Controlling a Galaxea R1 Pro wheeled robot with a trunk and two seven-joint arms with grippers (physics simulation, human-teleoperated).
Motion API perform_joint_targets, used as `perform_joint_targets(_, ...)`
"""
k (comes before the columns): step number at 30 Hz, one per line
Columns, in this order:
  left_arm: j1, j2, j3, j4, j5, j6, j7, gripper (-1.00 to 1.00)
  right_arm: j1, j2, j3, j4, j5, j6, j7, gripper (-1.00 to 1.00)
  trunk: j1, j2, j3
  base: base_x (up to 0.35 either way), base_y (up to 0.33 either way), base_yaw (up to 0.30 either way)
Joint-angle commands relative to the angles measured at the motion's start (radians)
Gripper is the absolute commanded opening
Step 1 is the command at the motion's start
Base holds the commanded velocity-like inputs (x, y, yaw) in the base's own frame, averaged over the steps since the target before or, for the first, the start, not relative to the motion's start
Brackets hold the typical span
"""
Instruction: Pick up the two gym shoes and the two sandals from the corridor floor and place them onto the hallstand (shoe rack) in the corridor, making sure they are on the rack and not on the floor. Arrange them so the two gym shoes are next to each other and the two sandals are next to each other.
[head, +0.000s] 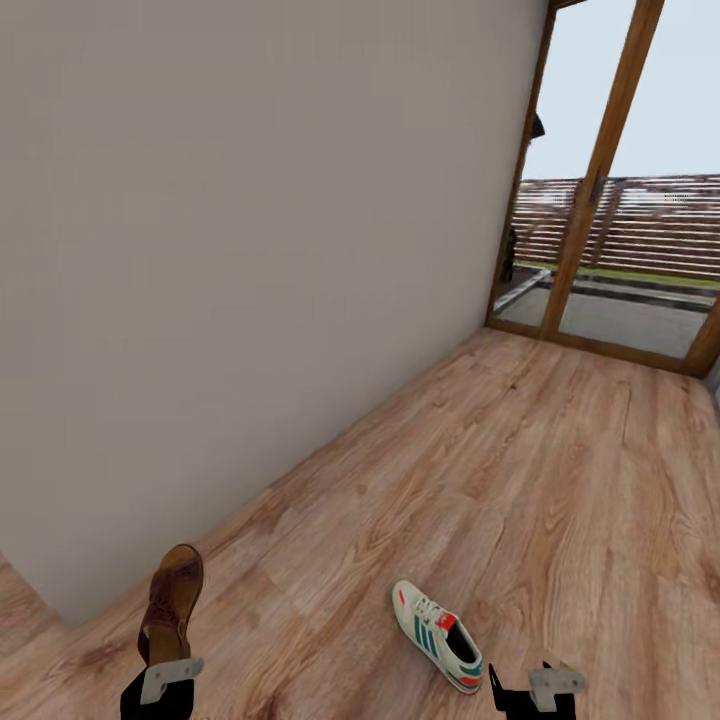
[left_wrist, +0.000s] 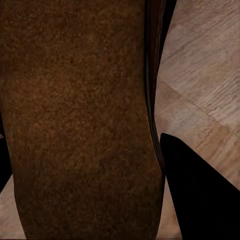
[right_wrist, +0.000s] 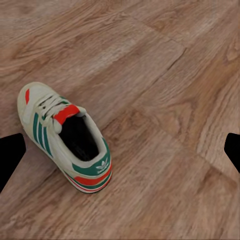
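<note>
Low over the wood floor (head: 520, 450), the left pincer (head: 165, 680) grips a sandal (head: 172, 600); the right pincer (head: 535, 690) hangs spread beside a sneaker (right_wrist: 65, 137)

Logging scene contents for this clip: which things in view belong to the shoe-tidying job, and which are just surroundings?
Belongs to the job:
- sandal, held in the left gripper
- gym shoe, lying on the corridor floor
- right gripper, jaws open beside the gym shoe

Just surroundings:
- grey wall
- glazed wooden door frame
- slatted fence outside
</note>
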Motion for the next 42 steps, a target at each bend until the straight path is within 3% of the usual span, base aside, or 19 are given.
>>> perform_joint_targets(1, -0.001, 0.000, 0.003, 0.001, -0.004, -0.003, 0.000, -1.00, 0.000, 0.001, -0.005, 0.001, 0.010, -0.003, 0.000, 1.00, 0.000, 0.000, -0.001, 0.000, -0.215, 0.277)
perform_joint_targets(18, -0.001, 0.000, 0.003, 0.001, -0.004, -0.003, 0.001, -1.00, 0.000, 0.001, -0.005, 0.000, 0.010, -0.003, 0.000, 1.00, 0.000, 0.000, -0.001, 0.000, -0.254, 0.277)
perform_joint_targets(42, -0.001, 0.000, 0.003, 0.001, -0.004, -0.003, 0.001, -1.00, 0.000, 0.001, -0.005, -0.001, 0.010, -0.003, 0.000, 1.00, 0.000, 0.000, -0.001, -0.019, -0.049, 0.277)
